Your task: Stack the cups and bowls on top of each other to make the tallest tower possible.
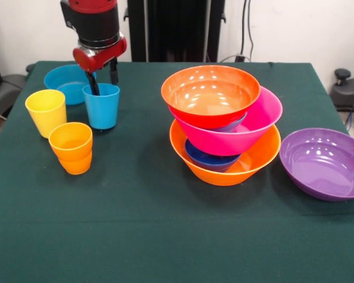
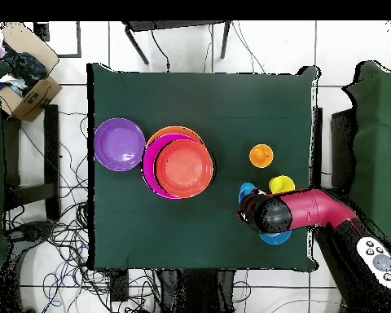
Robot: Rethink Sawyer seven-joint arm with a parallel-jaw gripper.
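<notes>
At centre right on the table [image 1: 165,236], the tower [image 1: 224,127]. Just right of it, standing apart, 1 wide bowl [image 1: 324,165]. Well to the left, 3 cups [image 1: 46,112] clustered, ridged cup [image 1: 71,147] foremost. Behind them, 1 shallow bowl [image 1: 65,82].

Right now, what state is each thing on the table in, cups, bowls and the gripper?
gripper: open, one finger inside the light blue cup's rim
light blue cup: upright
yellow cup: upright, free
orange cup: upright, free
tower: five bowls, leaning
purple bowl: upright, alone
shallow light blue bowl: upright behind the cups
</notes>
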